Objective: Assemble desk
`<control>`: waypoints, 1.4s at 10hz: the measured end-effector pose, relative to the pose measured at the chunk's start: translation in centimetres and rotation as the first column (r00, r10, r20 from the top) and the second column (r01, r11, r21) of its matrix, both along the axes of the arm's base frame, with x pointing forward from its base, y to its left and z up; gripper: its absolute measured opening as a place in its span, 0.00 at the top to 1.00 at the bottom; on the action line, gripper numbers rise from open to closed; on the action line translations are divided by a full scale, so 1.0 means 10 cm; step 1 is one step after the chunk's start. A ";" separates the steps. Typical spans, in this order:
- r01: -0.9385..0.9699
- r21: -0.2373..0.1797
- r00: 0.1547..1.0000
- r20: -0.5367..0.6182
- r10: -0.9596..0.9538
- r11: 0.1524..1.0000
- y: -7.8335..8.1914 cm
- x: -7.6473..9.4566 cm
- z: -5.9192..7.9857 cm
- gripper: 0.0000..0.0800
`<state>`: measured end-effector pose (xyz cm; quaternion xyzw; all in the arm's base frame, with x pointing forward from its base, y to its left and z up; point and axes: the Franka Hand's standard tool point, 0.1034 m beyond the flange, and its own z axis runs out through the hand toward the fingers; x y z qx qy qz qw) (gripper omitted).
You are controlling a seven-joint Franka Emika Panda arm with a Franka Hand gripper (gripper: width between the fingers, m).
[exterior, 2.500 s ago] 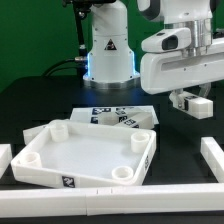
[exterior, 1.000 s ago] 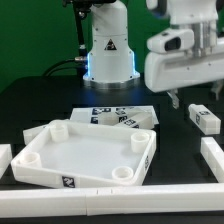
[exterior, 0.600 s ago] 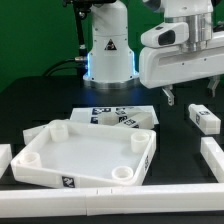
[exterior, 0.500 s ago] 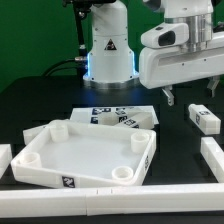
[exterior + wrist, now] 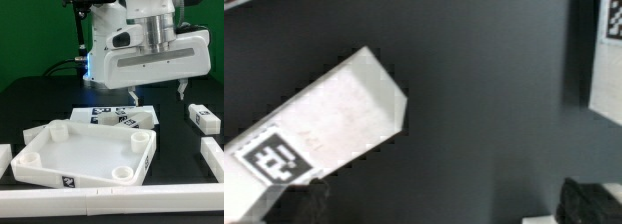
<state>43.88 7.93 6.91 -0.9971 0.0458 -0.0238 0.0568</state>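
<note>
The desk top [image 5: 88,152], a white flat panel with a raised rim and round corner sockets, lies in the front middle of the exterior view. One white square-section leg [image 5: 203,117] with a tag lies on the black table at the exterior view's right. My gripper [image 5: 157,94] hangs open and empty above the table, between the marker board and that leg. In the wrist view the leg [image 5: 327,118] lies slanted below, beside one finger [image 5: 299,202] and not between the two. Nothing sits between the jaws of the gripper [image 5: 446,205].
The marker board [image 5: 118,115] lies behind the desk top. White border bars run along the front [image 5: 110,186] and right [image 5: 212,160] of the table. The robot base [image 5: 108,50] stands at the back. A white tagged edge [image 5: 601,60] shows in the wrist view.
The gripper held the leg earlier, then let it go onto the table at the exterior view's right. Since then the arm has turned and swung toward the exterior view's left.
</note>
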 end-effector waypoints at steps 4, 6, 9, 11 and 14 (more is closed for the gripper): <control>0.272 0.025 0.961 -0.059 -0.270 0.962 -0.45 0.02 -0.05 0.19; 0.465 0.018 0.881 -0.109 -0.460 0.885 -0.41 0.03 -0.11 0.19; 0.579 0.015 0.810 -0.125 -0.573 0.815 -0.41 0.03 -0.14 0.19; 0.577 -0.005 0.809 -0.137 -0.572 0.817 -0.47 -0.03 -0.36 0.19; 0.575 -0.012 0.809 -0.137 -0.571 0.818 -0.47 -0.05 -0.46 0.22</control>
